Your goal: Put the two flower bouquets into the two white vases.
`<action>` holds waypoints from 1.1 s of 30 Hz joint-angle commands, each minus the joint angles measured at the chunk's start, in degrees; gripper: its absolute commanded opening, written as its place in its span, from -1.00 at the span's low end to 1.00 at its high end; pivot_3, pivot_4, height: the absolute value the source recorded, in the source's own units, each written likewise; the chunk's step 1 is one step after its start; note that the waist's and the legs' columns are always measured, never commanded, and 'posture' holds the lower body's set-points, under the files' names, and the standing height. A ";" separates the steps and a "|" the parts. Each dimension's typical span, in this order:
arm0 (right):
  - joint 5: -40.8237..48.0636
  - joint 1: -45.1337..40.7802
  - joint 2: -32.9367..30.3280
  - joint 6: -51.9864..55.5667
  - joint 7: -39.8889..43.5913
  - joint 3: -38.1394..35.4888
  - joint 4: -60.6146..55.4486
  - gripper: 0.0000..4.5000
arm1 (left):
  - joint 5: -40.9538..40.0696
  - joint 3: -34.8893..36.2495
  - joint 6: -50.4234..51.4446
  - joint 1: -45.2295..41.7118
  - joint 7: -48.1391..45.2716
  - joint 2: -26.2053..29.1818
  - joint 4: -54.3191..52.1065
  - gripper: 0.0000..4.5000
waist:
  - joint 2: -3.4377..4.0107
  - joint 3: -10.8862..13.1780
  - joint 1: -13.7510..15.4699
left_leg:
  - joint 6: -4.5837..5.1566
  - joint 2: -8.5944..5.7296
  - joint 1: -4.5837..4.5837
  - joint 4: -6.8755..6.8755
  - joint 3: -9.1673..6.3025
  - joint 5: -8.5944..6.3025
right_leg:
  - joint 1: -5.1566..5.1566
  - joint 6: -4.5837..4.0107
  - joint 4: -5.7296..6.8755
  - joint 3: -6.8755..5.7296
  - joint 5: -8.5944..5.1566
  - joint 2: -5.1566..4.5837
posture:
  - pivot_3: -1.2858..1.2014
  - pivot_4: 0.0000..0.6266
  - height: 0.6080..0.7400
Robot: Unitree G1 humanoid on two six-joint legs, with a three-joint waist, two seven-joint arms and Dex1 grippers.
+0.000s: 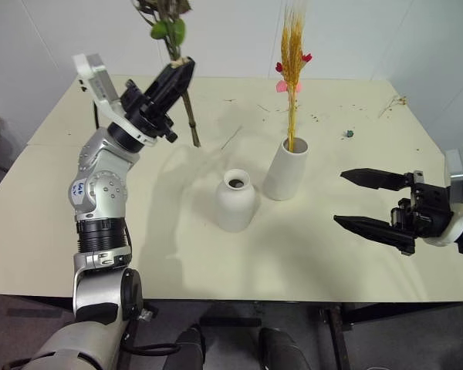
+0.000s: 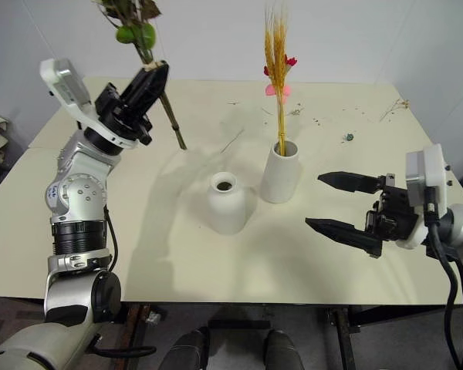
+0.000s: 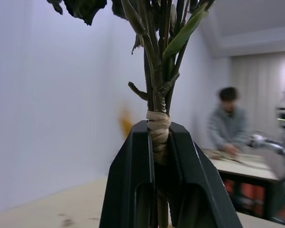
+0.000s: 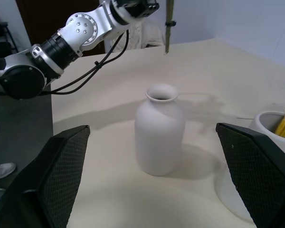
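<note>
My left pincer (image 1: 179, 75) pinches the bushy bouquet (image 1: 187, 116) at its taped stems above the table; my right pincer (image 1: 364, 200) stands spread; risk: the splayed stems catch the narrow-necked vase (image 1: 236, 200) rim and tip it.

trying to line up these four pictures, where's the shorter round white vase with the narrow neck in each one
Left eye view: shorter vase at table centre, just left of the tall vase holding the wheat bunch.
Right eye view: same spot, centre, left of the tall vase.
Left wrist view: not in it.
Right wrist view: middle of the picture, between the right gripper fingers, which stand wide apart.
Shared landmark: the tall vase, beside it.
</note>
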 commanded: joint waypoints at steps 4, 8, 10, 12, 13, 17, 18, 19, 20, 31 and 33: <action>2.07 3.36 0.80 -0.81 -4.00 -3.43 -4.24 1.00 | -3.88 -2.15 3.51 -2.60 -2.80 -2.80 -0.28 -0.97 | 0.00 0.00 -0.02 | 0.01 0.00 -0.01 0.02 0.00 0.00 | 0.01 -0.02 -0.03 0.00 -0.01 0.00 | 0.03 -0.52 1.00; 2.54 4.81 1.05 -1.22 -5.64 -3.83 -5.28 1.00 | -4.33 -2.28 3.32 -3.22 -3.15 -5.06 0.94 -0.97 | 0.00 0.00 -0.08 | 0.02 0.01 0.00 0.01 0.00 -0.01 | 0.00 -0.04 -0.03 0.01 -0.02 0.01 | 0.03 -0.52 1.00; 2.77 5.30 1.01 -1.34 -6.27 -4.03 -5.63 1.00 | -4.37 -2.72 4.33 -3.18 -3.20 -5.48 0.88 -0.97 | 0.00 0.00 -0.10 | 0.02 0.01 0.00 0.01 0.00 -0.01 | -0.01 -0.13 -0.04 0.01 -0.07 0.02 | 0.03 -0.52 1.00; 2.97 5.85 0.99 -1.48 -6.80 -4.26 -5.95 1.00 | -3.65 -3.51 4.33 -2.78 -3.91 -5.75 1.10 -0.97 | 0.00 0.00 -0.01 | 0.03 0.01 0.00 0.01 0.00 -0.01 | 0.00 -0.16 -0.05 0.01 -0.08 0.01 | 0.03 -0.52 1.00; 3.08 6.10 0.97 -1.54 -7.00 -4.36 -6.10 1.00 | -3.29 -3.82 4.32 -2.61 -3.97 -5.77 1.17 -0.97 | 0.00 0.00 0.01 | 0.03 0.01 -0.01 0.01 0.00 -0.01 | 0.00 -0.16 -0.07 0.01 -0.08 0.01 | 0.03 -0.52 1.00; 3.35 6.91 1.01 -1.58 -7.89 -4.70 -6.75 1.00 | -0.94 -5.91 3.98 -1.45 -4.22 -4.89 0.77 -0.97 | 0.00 0.00 0.03 | 0.03 0.00 -0.02 0.01 0.00 -0.02 | 0.02 -0.18 -0.14 0.01 -0.10 0.01 | 0.03 -0.52 1.00; 3.50 7.08 1.04 -1.58 -8.14 -4.77 -6.96 1.00 | -0.37 -6.42 3.79 -0.99 -4.47 -4.64 0.60 -0.97 | 0.00 0.00 0.03 | 0.03 0.00 -0.02 0.01 0.00 -0.02 | 0.02 -0.18 -0.14 0.01 -0.10 0.01 | 0.03 -0.52 1.00; 3.62 7.18 1.09 -1.60 -8.37 -4.79 -7.07 1.00 | -0.12 -6.67 3.66 -0.62 -4.68 -4.54 0.50 -0.97 | 0.00 0.00 0.01 | 0.03 0.00 -0.02 0.01 0.00 -0.02 | 0.03 -0.19 -0.15 0.01 -0.10 0.01 | 0.03 -0.52 1.00; 3.73 7.24 1.13 -1.63 -8.60 -4.77 -7.13 1.00 | 0.04 -6.81 3.63 -0.32 -4.71 -4.51 0.50 -0.97 | 0.00 0.00 -0.02 | 0.04 0.01 -0.02 0.01 0.00 -0.02 | 0.03 -0.21 -0.15 0.01 -0.11 0.01 | 0.03 -0.52 1.00; 4.07 6.69 0.51 -1.90 -9.22 -4.13 -6.74 1.00 | 3.64 -8.46 0.82 3.29 -6.39 -4.59 2.40 -0.97 | 0.00 0.00 0.04 | 0.04 0.01 -0.03 0.00 0.00 -0.02 | 0.04 -0.33 -0.22 0.01 -0.17 0.00 | 0.03 -0.52 1.00; 4.03 6.59 0.45 -1.91 -9.20 -4.06 -6.65 1.00 | 4.01 -8.70 0.53 3.79 -6.84 -4.52 2.65 -0.97 | 0.00 0.00 -0.02 | 0.06 0.01 -0.03 0.00 0.00 -0.03 | 0.06 -0.34 -0.25 0.01 -0.18 0.00 | 0.03 -0.52 1.00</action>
